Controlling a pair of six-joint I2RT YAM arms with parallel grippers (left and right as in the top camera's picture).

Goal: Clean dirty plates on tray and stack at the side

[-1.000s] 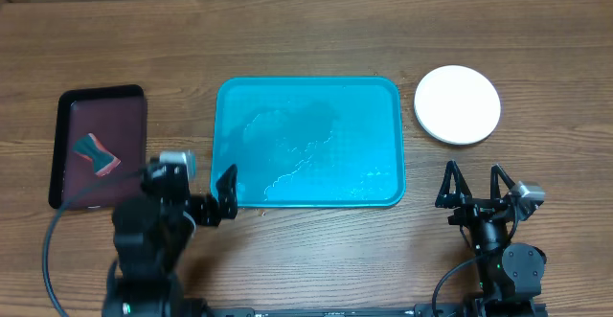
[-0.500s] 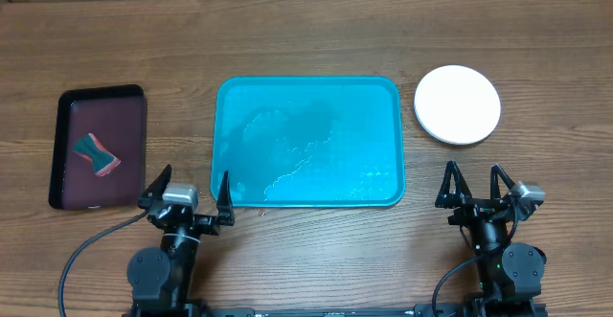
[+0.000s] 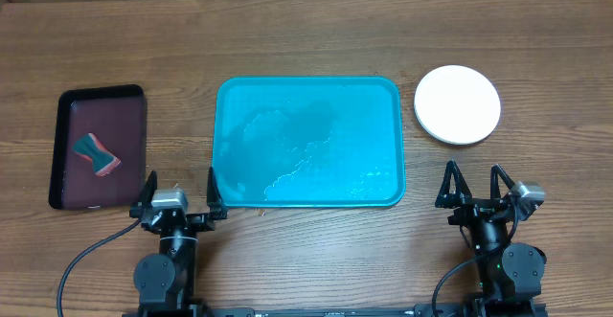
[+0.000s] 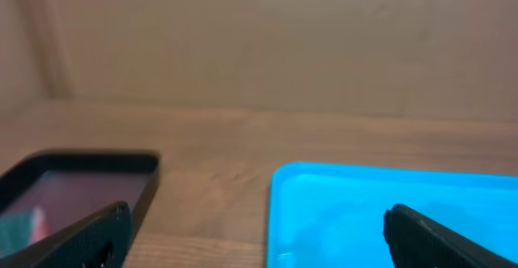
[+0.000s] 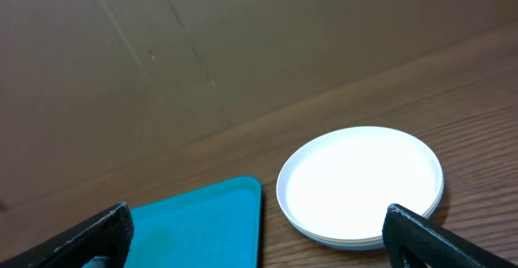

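The plates [image 3: 457, 104] sit stacked on the wood to the right of the tray, a white one on top. In the right wrist view the plates [image 5: 360, 183] show thin rims of others under the white one. The turquoise tray [image 3: 306, 140] lies at the table's centre with no plate on it, only wet streaks. My left gripper [image 3: 179, 188] stands open just in front of the tray's near-left corner, holding nothing. My right gripper [image 3: 473, 175] stands open near the front edge, below the plates, also holding nothing. Both wrist views show wide jaws: left gripper [image 4: 259, 244], right gripper [image 5: 259, 240].
A small dark maroon tray [image 3: 67, 149] at the left holds a red-and-teal sponge [image 3: 96, 154]. In the left wrist view the dark tray [image 4: 121, 164] and the turquoise tray [image 4: 388, 203] flank a strip of bare wood. A cardboard wall stands at the back.
My left arm has drawn back from beside the dark tray and turned to face straight ahead near the front edge. The right arm has not moved.
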